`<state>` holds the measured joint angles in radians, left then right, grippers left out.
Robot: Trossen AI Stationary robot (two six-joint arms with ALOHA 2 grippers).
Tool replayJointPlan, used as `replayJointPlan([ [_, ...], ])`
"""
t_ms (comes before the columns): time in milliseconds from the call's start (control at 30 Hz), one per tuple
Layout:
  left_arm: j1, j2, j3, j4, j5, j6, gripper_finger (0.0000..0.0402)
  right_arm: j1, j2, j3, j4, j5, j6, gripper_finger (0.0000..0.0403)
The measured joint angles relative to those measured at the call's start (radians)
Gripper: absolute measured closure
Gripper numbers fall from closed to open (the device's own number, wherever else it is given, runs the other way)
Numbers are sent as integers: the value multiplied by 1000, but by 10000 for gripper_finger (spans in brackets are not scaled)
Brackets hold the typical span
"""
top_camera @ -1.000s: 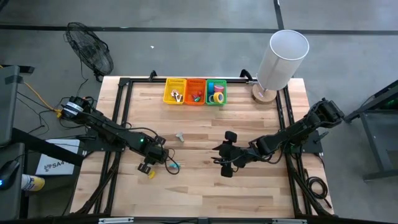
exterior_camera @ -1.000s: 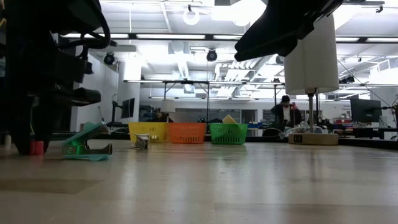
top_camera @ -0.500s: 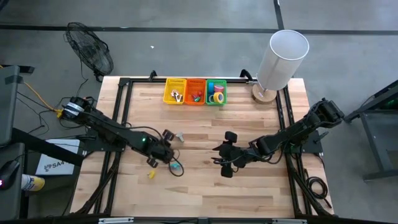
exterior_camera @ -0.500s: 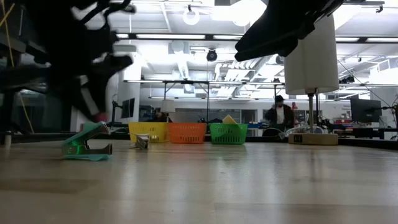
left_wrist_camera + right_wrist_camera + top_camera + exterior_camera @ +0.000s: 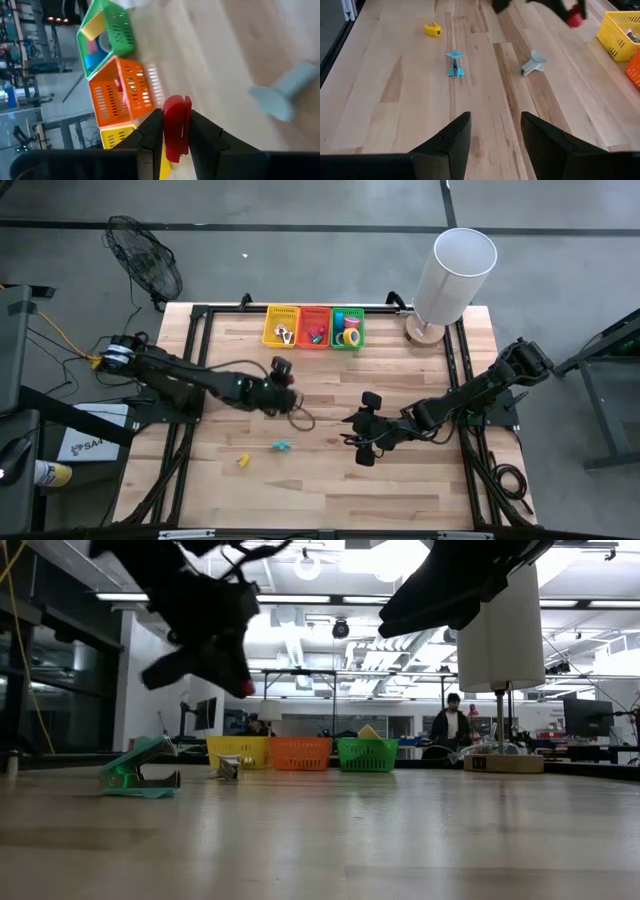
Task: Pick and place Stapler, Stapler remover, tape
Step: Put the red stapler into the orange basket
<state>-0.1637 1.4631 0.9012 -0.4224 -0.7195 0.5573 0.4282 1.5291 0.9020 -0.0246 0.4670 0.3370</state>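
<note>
A small red stapler remover (image 5: pixel 175 131) sits pinched in the left hand (image 5: pixel 173 132), lifted above the counter (image 5: pixel 330 480) near the orange basket (image 5: pixel 315 328), likely its bin. The right hand (image 5: pixel 491 134) hangs half-open and empty. Readable letters ending in "SA" show on the white box at the left.

Three baskets stand in a row: one yellow basket (image 5: pixel 281 326), one orange basket (image 5: pixel 314 326), one green basket (image 5: pixel 348 327).

Four small items are out of the baskets: one teal remover (image 5: pixel 454 64), one yellow piece (image 5: pixel 432 29) and one grey piece (image 5: pixel 533 62) lie on the table (image 5: pixel 330 480), and one red piece (image 5: pixel 175 125) is pinched in the left gripper (image 5: pixel 176 131).

Two arms work here, so two grippers; the right gripper (image 5: pixel 492 132) holds nothing.

One white lamp (image 5: pixel 452 272), one fan (image 5: pixel 146 258), and one person (image 5: pixel 451 726) in the room behind.

The tape rolls in the green basket are too small to count.
</note>
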Motion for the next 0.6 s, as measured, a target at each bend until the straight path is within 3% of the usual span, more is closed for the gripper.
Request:
replayJointPlan([
  [167,111,-1,0,121,52,93,333,0,0,0,0,2,0,237],
  [600,395,13,2,355,456,115,332,-3,0,0,-1,94,-35,237],
])
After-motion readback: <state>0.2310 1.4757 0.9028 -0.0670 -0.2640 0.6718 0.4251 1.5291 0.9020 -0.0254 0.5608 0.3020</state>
